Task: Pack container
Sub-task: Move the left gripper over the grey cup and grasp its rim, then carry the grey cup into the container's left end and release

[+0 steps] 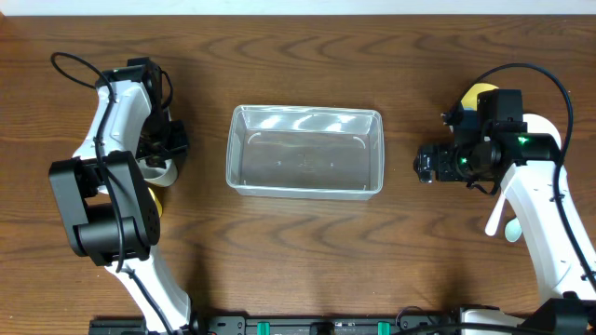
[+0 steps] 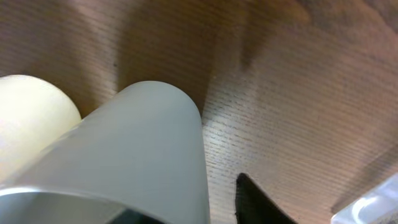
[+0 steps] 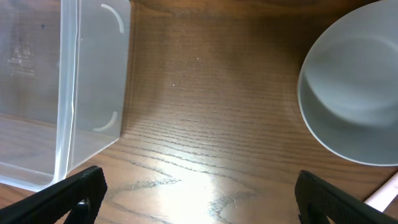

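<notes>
Two arms flank the container [image 1: 305,151], which lies at the middle of the table [image 1: 307,265] with its long sides running left to right. From overhead, the left arm stands to the left of the container and is folded back on itself. Its left gripper [image 1: 169,147] is low over a white cup [image 1: 160,171], and a cream-yellow object [image 1: 155,200] lies just beside that cup on the side toward the arm's base. To the right of the container, the right arm bends at the elbow and turns its wrist inward. The right gripper [image 1: 426,165] points mostly down beside the container's right end wall, near it but apart. A yellow object [image 1: 480,93] shows behind that wrist. The wood grain shows through the container's clear floor.

In the left wrist view the white cup [image 2: 137,155] fills the lower left, tilted, with the cream-yellow object [image 2: 31,118] touching or just behind it. One dark finger [image 2: 255,202] shows inside the cup's mouth and one beside the cup, but I cannot tell whether the jaws clamp the cup. A corner of the container [image 2: 373,205] peeks in at the lower right.

In the right wrist view the container's clear end wall [image 3: 93,68] stands at the left. A pale grey bowl [image 3: 354,81] sits well to the right of it. The right gripper [image 3: 199,180] is spread wide over bare wood, with its fingers [image 3: 68,199] gripping nothing.
</notes>
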